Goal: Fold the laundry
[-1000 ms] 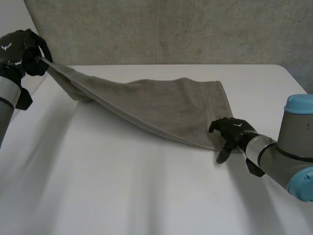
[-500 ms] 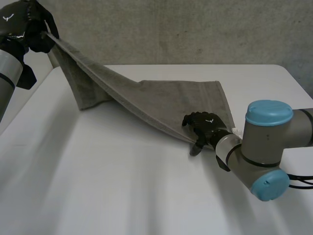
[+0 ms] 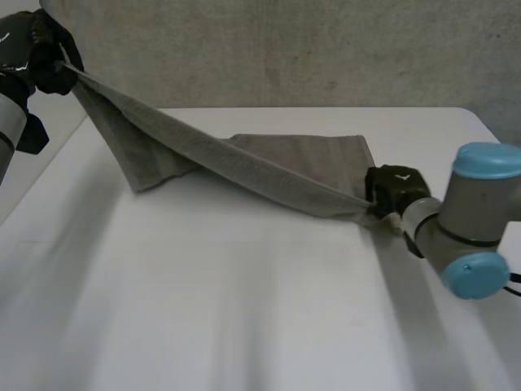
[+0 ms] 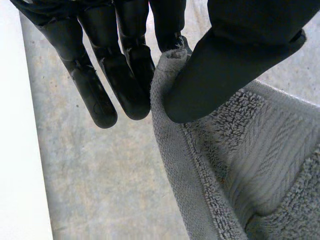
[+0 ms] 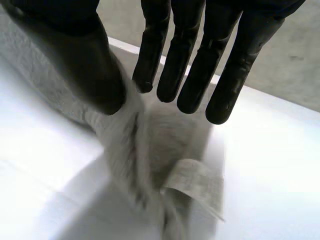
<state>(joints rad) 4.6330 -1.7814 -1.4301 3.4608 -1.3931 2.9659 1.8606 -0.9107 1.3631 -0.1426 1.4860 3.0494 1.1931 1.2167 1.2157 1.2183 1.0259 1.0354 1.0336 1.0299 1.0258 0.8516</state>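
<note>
Between the two hands: the grey towel (image 3: 269, 167) is drawn into a taut line along one long edge; the rest of it lies on the white table (image 3: 203, 309) beyond that edge, much nearer the right hand than the left.
Left hand (image 3: 37, 50): held high, well above the table, at the far end of the lifted edge. Its thumb (image 4: 225, 65) pinches the towel's corner against nearly straight fingers (image 4: 120, 80), and the hem comes out just under the thumb tip.
Right hand (image 3: 395, 189): held low, close over the table, at the other end of the same edge. Its thumb (image 5: 85, 65) bears on the cloth while its fingers (image 5: 200, 65) are straight and close together. The towel runs out from under the thumb, and the tight line suggests a real pinch.
Care label (image 5: 196, 184): a small pale tab that hangs off the towel below the right hand's fingertips.
Feel: soft, limp terry that is thick but probably light, and not fragile. The looped pile should resist slipping (the hem is flatter and firmer).
Sag: any part not held will likely droop and drag on the table.
Where to hold: the corners, on the hemmed edge and deep between thumb and fingers. A shallow tip pinch could let go under tension.
</note>
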